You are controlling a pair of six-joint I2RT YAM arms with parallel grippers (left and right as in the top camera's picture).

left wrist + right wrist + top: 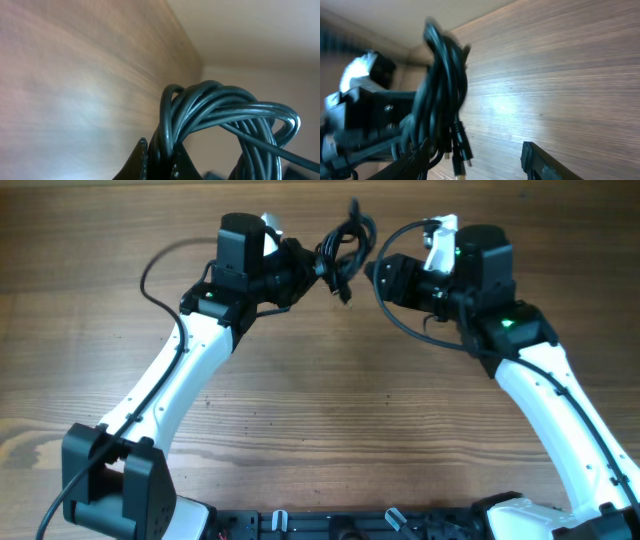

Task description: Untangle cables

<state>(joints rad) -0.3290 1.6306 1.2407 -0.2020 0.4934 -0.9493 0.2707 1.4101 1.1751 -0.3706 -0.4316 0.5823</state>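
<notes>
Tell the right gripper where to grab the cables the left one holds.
Probably grip the plug ends dangling under the cable bundle, coming from the right: they hang free of the loops, and the left gripper clamps the other side.

Wood-grain table (330, 410), brown, soft glare; pale plain wall (250, 30) behind.
</notes>
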